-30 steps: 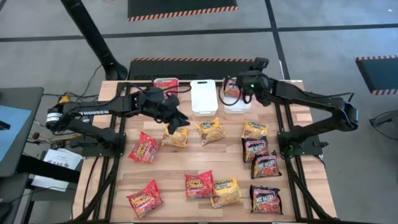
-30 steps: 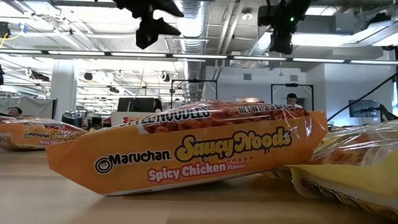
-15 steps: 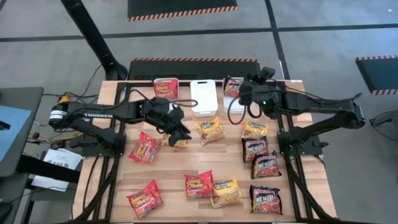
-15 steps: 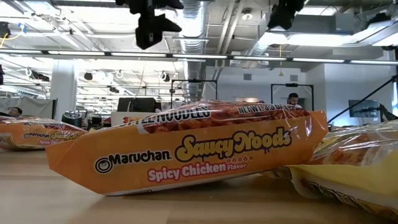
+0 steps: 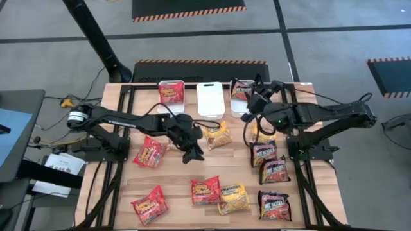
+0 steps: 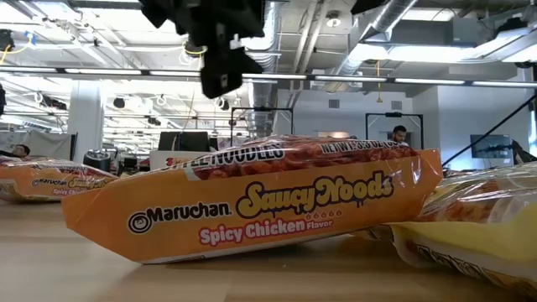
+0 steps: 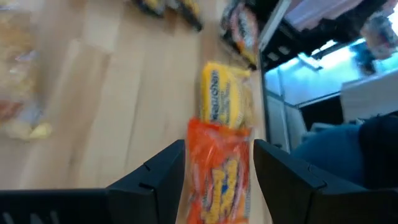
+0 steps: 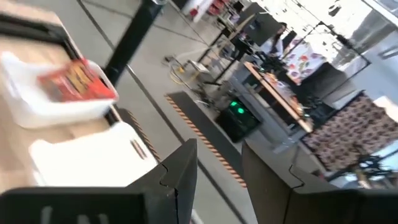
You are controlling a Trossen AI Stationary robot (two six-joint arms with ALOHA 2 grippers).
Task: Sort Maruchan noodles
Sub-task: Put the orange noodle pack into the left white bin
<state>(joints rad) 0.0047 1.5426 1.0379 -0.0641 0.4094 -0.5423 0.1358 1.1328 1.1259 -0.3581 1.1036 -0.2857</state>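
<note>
Maruchan packets lie flat on the wooden table. In the high view there are red ones (image 5: 149, 153) (image 5: 205, 190) (image 5: 149, 205), yellow ones (image 5: 217, 135) (image 5: 234, 197) (image 5: 262, 133) and dark ones (image 5: 263, 153) (image 5: 274, 169) (image 5: 274, 205). One red packet (image 5: 171, 92) lies in the left white tray and one dark packet (image 5: 241, 88) in the right tray. My left gripper (image 5: 192, 151) hangs open above mid-table. In its wrist view (image 7: 217, 162) the red packet (image 7: 217, 174) shows beyond the fingers. My right gripper (image 5: 249, 114) is open and empty, just on the near side of the right tray.
An empty white tray (image 5: 210, 97) sits between the two filled trays at the far edge. The right arm reaches over the yellow packet below it. A bare strip of wood (image 5: 173, 173) runs between the two rows of packets. An orange Saucy Noods packet (image 6: 252, 201) fills the low view.
My left gripper moved toward the near edge and slightly right, from near the left tray to mid-table, and now covers the spot where a yellow packet lay. My right gripper drew back from the right tray toward the near edge; the dark packet stays in that tray.
</note>
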